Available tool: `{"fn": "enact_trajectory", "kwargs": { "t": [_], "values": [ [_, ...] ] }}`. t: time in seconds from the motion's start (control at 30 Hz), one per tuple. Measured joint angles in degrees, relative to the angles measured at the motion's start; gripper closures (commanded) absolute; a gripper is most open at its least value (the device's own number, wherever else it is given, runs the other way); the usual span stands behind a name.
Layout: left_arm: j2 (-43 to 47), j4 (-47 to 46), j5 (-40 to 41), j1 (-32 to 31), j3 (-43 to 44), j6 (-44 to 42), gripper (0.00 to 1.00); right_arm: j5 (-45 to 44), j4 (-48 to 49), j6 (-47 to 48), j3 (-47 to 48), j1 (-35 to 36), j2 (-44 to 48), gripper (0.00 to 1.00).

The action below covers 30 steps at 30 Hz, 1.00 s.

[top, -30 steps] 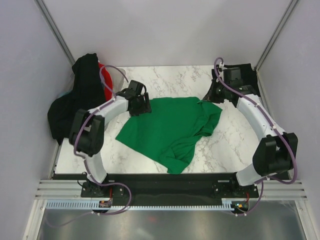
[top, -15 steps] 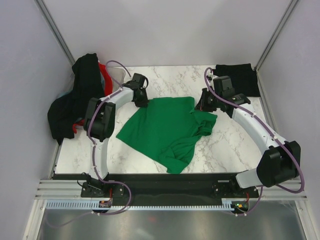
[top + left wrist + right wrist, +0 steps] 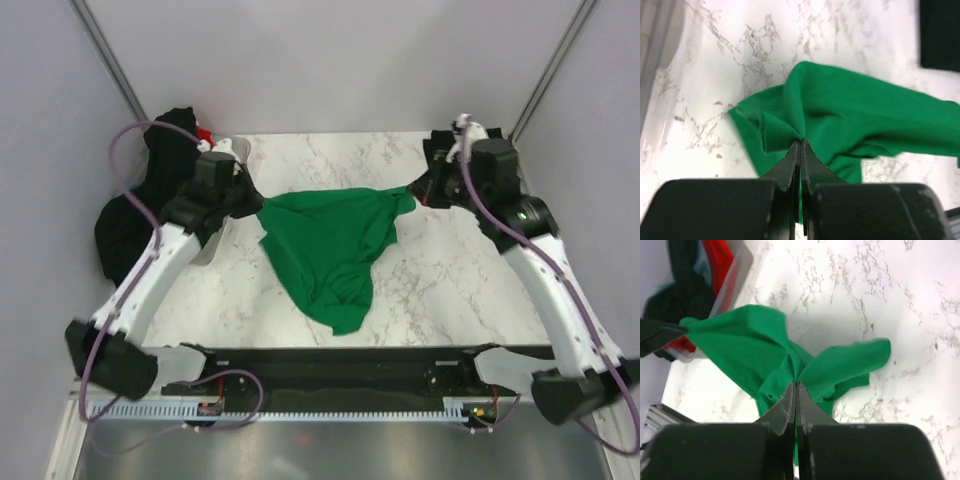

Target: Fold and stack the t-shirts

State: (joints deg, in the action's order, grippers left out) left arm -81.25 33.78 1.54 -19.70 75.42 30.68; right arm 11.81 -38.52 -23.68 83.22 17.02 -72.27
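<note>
Both arms have risen since a second ago, hoisting the green t-shirt [image 3: 330,240] above the middle of the table [image 3: 450,285], with the left gripper [image 3: 800,142] and right gripper [image 3: 796,384] each pinching an upper edge, likely to spread it for folding.

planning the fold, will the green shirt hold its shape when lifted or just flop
Likely floppy: the green shirt sags to a narrow point between the left gripper and right gripper. Probably light, since two fingertip pinches hold its top edge up. It bunches into creases at each pinch, so expect wrinkles.
</note>
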Motion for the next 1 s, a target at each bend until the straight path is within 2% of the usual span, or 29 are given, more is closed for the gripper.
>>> {"fn": "enact_trajectory", "kwargs": {
  "t": [0.07,0.17,0.2,0.3,0.37,0.43,0.67,0.8,1.0],
  "values": [
    [14.9,-1.7,0.6,0.0,-9.7,1.5,0.96,-1.4,1.2,-1.5,-8.3,0.1,10.3,1.0],
    [29.2,-2.9,1.5,0.0,-23.3,4.7,0.69,-6.3,1.1,-5.3,-22.6,0.1,23.7,1.0],
    [31.6,-3.5,1.8,0.0,-28.4,6.6,0.45,-8.2,0.0,-6.8,-26.4,0.1,25.7,1.0],
    [33.2,-2.1,2.2,0.0,-41.1,11.2,0.27,-12.7,-1.6,-9.9,-33.4,0.0,25.4,1.0],
    [32.8,0.7,2.3,0.0,-46.8,13.7,0.25,-14.7,-2.9,-11.3,-35.4,0.0,23.1,1.0],
    [32.9,3.0,2.6,0.0,-48.3,15.0,0.23,-16.0,-3.3,-12.0,-35.8,0.0,21.6,1.0],
    [29.8,0.3,4.6,0.0,-43.1,15.5,0.27,-17.2,-0.6,-12.9,-37.5,0.0,20.9,1.0],
    [17.3,-2.7,5.9,0.0,-34.4,14.4,0.32,-16.2,1.1,-13.6,-40.9,0.0,20.6,1.0],
    [-4.4,-6.3,8.9,0.1,-16.2,10.2,0.41,-14.6,2.4,-13.8,-42.7,0.0,19.4,1.0]
  ]
}}
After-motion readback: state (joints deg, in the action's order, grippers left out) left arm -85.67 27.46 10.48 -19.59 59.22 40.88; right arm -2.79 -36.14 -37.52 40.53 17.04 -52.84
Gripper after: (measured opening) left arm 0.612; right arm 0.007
